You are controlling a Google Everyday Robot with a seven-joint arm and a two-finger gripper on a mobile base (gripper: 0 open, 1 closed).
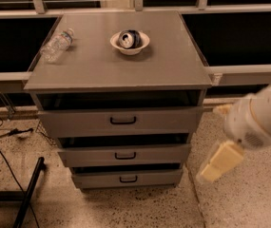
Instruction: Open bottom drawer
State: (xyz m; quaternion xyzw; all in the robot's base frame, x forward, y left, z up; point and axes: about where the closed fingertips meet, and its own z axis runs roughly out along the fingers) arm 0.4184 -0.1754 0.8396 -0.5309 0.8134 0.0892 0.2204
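1. Bottom drawer (149, 176): lowest in cabinet (116, 70), looks shut.
2. Gripper (216, 164): right of cabinet, clear of it; grip state can't tell.
3. Risk: small loop handle (128, 179) just under middle drawer (163, 154), so a high approach could hook the wrong one.

Claw (219, 163) low at right, angled down-left under white arm (261, 118).

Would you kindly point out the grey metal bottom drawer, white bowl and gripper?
Grey metal bottom drawer (128, 177), camera view, handle.
White bowl (130, 51), camera view, front wall.
Cream gripper (214, 164), camera view, middle; right of that drawer.
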